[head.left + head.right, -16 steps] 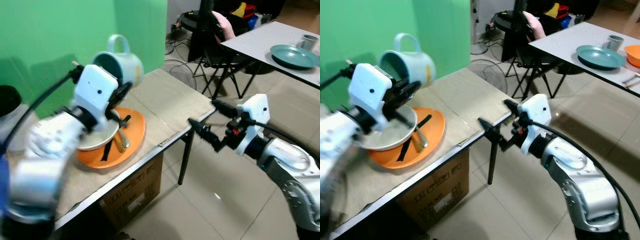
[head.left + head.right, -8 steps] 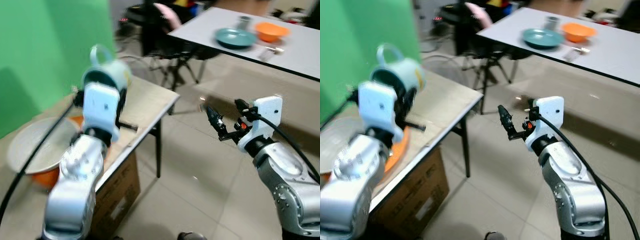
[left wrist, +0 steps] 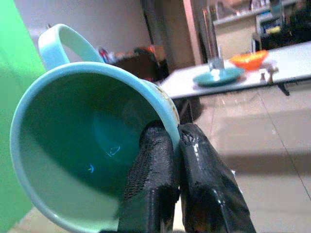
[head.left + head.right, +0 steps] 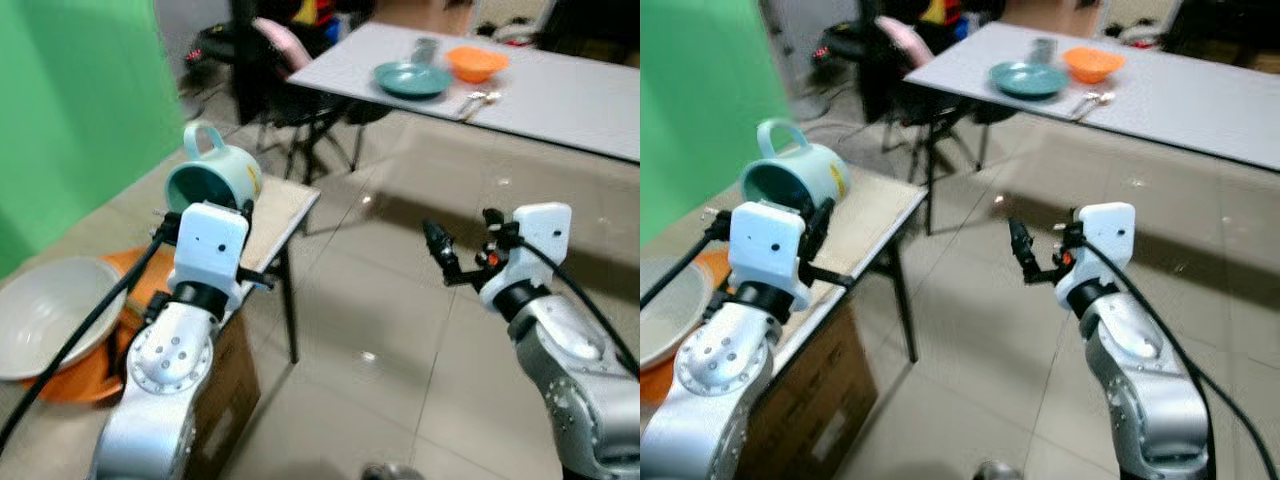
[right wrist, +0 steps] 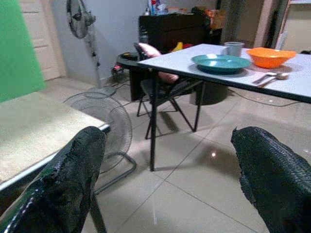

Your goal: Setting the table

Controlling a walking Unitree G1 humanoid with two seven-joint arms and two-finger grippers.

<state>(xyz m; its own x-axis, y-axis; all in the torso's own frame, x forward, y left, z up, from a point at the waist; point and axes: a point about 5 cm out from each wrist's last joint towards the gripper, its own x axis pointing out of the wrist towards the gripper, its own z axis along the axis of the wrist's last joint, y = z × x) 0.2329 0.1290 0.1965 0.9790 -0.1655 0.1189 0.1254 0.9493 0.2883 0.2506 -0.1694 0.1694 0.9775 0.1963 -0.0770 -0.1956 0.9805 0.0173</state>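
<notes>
1. Left wrist view gives me the clearest read: my left gripper (image 3: 175, 145) is pinching the rim of the light blue mug (image 3: 92, 141), one finger inside the wall and one outside, the mug tipped on its side with the handle pointing up.
2. From the head cameras, the mug (image 4: 213, 178) rides in the air above the near beige tabletop (image 4: 275, 205), clear of the white bowl (image 4: 45, 315) and the orange plate (image 4: 85, 365) beneath it.
3. My right gripper (image 5: 170, 170) is spread wide and carries nothing; it hangs out over the tiled floor (image 4: 400, 330).
4. Across the room, the white tabletop (image 4: 1180, 85) already carries a teal plate (image 4: 1028, 79), an orange bowl (image 4: 1093, 64), a small grey cup (image 4: 1043, 49) and some cutlery (image 4: 1090, 100).
5. I judge the mug to be glazed ceramic: stiff, fairly heavy for a rim pinch, slick and breakable. Held by one wall, it could swing or slip, so I'd move gently and set it down base first; the handle or body would give a surer hold.
</notes>
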